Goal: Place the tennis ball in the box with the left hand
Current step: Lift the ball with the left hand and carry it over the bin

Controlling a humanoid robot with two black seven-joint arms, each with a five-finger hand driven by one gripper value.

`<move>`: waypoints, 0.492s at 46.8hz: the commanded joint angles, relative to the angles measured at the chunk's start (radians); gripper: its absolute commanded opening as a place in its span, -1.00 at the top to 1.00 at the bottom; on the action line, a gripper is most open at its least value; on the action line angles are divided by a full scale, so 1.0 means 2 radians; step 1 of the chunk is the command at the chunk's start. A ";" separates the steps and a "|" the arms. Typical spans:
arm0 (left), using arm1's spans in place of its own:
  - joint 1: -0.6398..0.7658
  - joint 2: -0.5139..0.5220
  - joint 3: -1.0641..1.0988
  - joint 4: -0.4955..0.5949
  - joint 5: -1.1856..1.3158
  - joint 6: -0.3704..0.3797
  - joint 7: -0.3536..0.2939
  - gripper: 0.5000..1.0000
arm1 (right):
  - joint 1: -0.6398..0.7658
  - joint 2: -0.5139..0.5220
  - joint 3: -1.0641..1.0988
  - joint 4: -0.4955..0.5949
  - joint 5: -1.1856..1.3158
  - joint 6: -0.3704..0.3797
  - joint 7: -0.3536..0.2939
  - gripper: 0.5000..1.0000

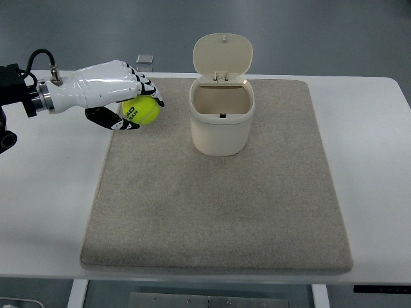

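Note:
A yellow-green tennis ball point(142, 110) is held in my left hand point(131, 101), whose white and black fingers curl over its top while the thumb sits under it. The hand is above the mat's far left corner, to the left of the box. The box point(221, 122) is a cream bin with its hinged lid point(223, 56) flipped up at the back, its inside showing empty. Ball and box stand apart by a short gap. My right hand does not show.
A grey-beige mat point(218, 205) covers most of the white table point(45, 205). A small clear object point(144, 61) lies at the table's far edge behind the hand.

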 commanded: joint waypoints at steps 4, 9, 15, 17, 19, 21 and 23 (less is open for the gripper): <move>-0.048 -0.015 0.010 0.000 0.014 -0.001 0.000 1.00 | 0.000 0.000 0.000 0.000 0.000 0.000 0.000 -0.75; -0.074 -0.050 0.024 0.001 0.032 -0.004 0.001 1.00 | 0.000 0.000 0.000 0.000 0.000 0.000 0.000 -0.75; -0.111 -0.073 0.056 0.010 0.056 -0.005 0.005 1.00 | 0.000 0.000 0.000 0.000 0.000 0.000 0.000 -0.75; -0.118 -0.084 0.064 0.018 0.057 -0.005 0.006 1.00 | 0.000 0.000 0.000 0.000 0.000 0.000 0.000 -0.75; -0.123 -0.097 0.069 0.027 0.057 -0.005 0.006 1.00 | 0.000 0.000 0.000 0.000 0.000 0.000 0.000 -0.75; -0.127 -0.107 0.070 0.035 0.058 -0.005 0.006 1.00 | 0.000 0.000 0.000 0.000 -0.001 0.000 0.000 -0.75; -0.128 -0.117 0.070 0.043 0.060 -0.005 0.006 1.00 | 0.000 0.000 0.000 0.000 0.000 0.000 0.000 -0.75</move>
